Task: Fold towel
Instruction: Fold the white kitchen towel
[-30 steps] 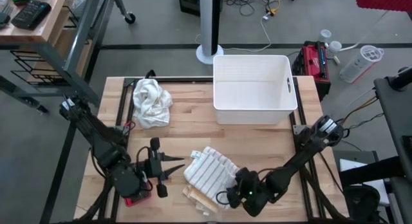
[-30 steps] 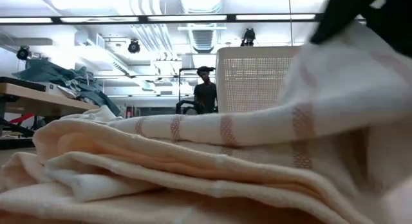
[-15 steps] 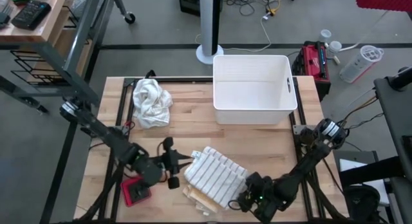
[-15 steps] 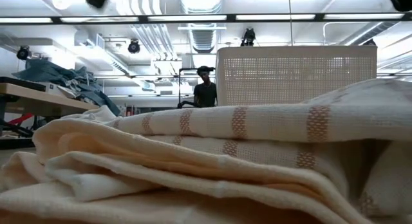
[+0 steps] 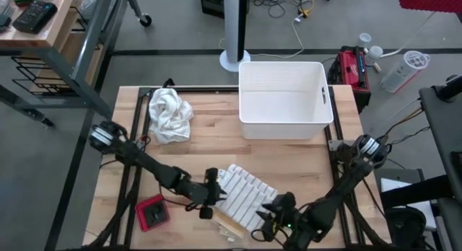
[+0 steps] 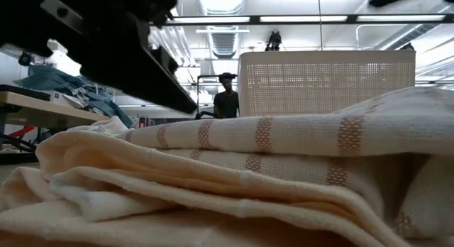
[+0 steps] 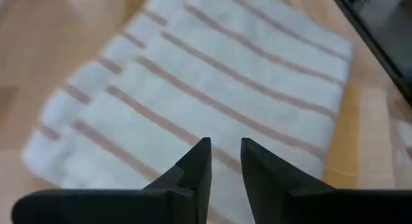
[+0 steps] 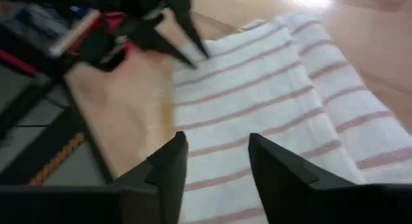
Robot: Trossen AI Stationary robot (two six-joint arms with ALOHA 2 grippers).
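Note:
The folded towel (image 5: 242, 197), white with thin brown stripes, lies flat near the table's front edge, and its stacked layers fill the low view (image 6: 248, 176). My left gripper (image 5: 214, 192) stands low at the towel's left edge. Its fingers (image 7: 225, 153) are a narrow gap apart with nothing between them, pointing slantwise down across the striped top (image 7: 212, 89). My right gripper (image 5: 268, 208) hovers open over the towel's near right part (image 8: 270, 95). Its fingers (image 8: 217, 153) are about half open and hold nothing. My left gripper has its fingertips (image 8: 196, 50) at the towel's left edge. I cannot tell whether they touch the cloth.
A crumpled white cloth (image 5: 170, 114) lies at the far left. A white basket (image 5: 285, 99) stands at the far middle, and a small red object (image 5: 151, 211) lies near the front left. Bare wood stretches between the basket and the towel.
My left gripper has swung down and toward the table's right, from beside the towel to its left edge. The towel's right end, raised at my right gripper a second ago, now lies flat on the fold. That gripper has drawn back off it.

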